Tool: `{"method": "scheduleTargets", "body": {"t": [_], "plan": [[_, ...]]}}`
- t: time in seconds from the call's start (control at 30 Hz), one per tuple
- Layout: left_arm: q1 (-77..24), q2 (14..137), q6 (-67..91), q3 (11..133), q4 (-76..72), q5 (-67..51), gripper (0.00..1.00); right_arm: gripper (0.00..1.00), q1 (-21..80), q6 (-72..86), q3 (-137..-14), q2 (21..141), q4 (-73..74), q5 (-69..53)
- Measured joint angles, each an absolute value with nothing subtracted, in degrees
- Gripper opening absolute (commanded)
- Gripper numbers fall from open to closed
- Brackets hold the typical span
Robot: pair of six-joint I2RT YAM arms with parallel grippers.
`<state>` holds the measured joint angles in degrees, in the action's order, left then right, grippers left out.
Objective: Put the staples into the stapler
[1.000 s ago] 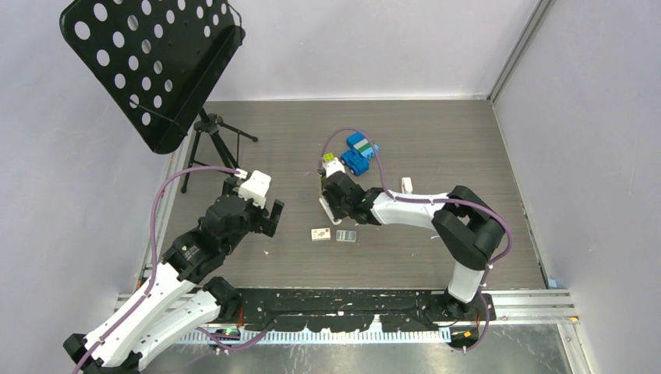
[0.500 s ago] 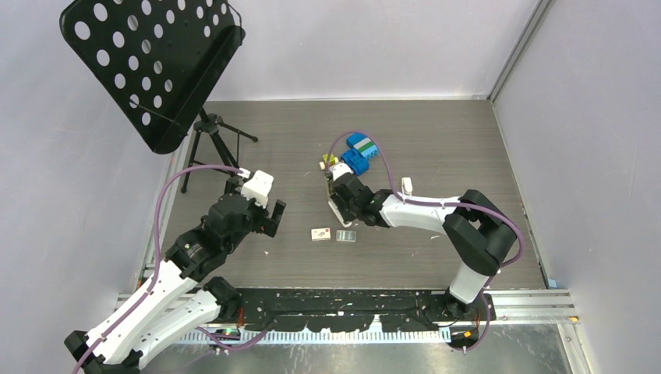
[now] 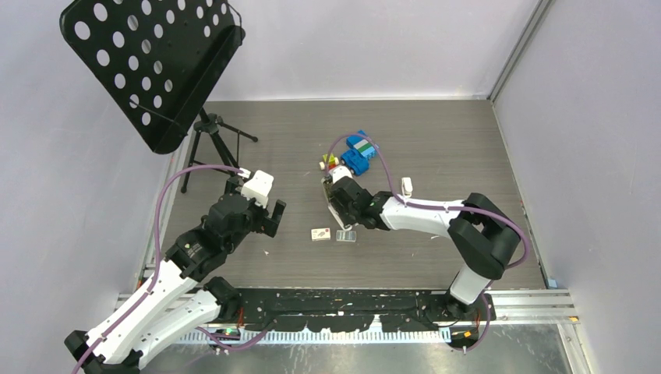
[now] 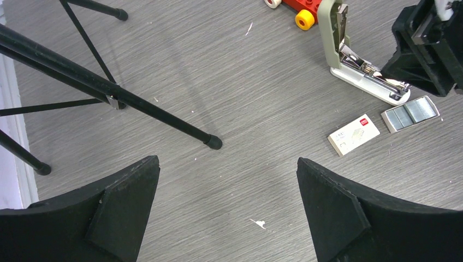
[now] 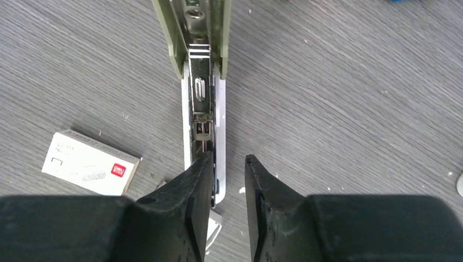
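Over the near end of the opened stapler [image 5: 203, 93], the right claw [image 5: 226, 164] has just cracked apart from fully shut. Its two fingers now stand a narrow gap apart with nothing between them. The left one rests at the edge of the bare metal channel, the right one just off the stapler's right side. During the same second this claw has slid a little nearer along the stapler, while the elbow behind it has swung out to the right. I judge it has finished pushing or holding some part of the mechanism and is letting go, not picking anything up. The stapler lies at mid-table with its grey-beige lid hinged up at the far end, so the channel is ready to be filled. The staples [image 4: 410, 113] are not in it: they lie flat on the table just beside the stapler's near end, next to a small white box [image 4: 354, 134]. Loading has therefore yet to begin. From the claw, the right forearm runs low and nearly level back to its raised elbow. The left claw [image 4: 229, 207] hangs wide open and empty, well to the left, its arm half folded and unmoved.
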<state>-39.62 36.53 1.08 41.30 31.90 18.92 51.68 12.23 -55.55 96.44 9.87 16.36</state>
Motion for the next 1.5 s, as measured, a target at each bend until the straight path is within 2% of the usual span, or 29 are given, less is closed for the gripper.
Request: {"method": "scheduleTargets", "body": {"t": [0.23, 0.43, 0.7, 1.03, 1.5], "plan": [[-39.62, 36.53, 1.08, 41.3, 31.9, 18.92, 1.0, 0.45, 52.29, 16.99, -55.68, 91.29, 14.09, 19.05], [-39.62, 36.51, 1.08, 41.3, 31.9, 18.92, 1.0, 0.46, 53.76, 24.29, -53.43, 86.94, 14.24, 20.86], [-39.62, 36.51, 1.08, 41.3, 31.9, 18.92, 1.0, 0.47, 58.59, 32.91, -50.7, 87.79, 14.92, 23.66], [-39.62, 36.51, 1.08, 41.3, 31.9, 18.9, 1.0, 0.53, 62.76, 36.53, -50.06, 89.47, 15.62, 29.08], [-39.62, 36.51, 1.08, 41.28, 31.9, 18.9, 1.0, 0.27, 66.63, 30.89, -58.22, 97.58, 17.19, 35.27]]}}
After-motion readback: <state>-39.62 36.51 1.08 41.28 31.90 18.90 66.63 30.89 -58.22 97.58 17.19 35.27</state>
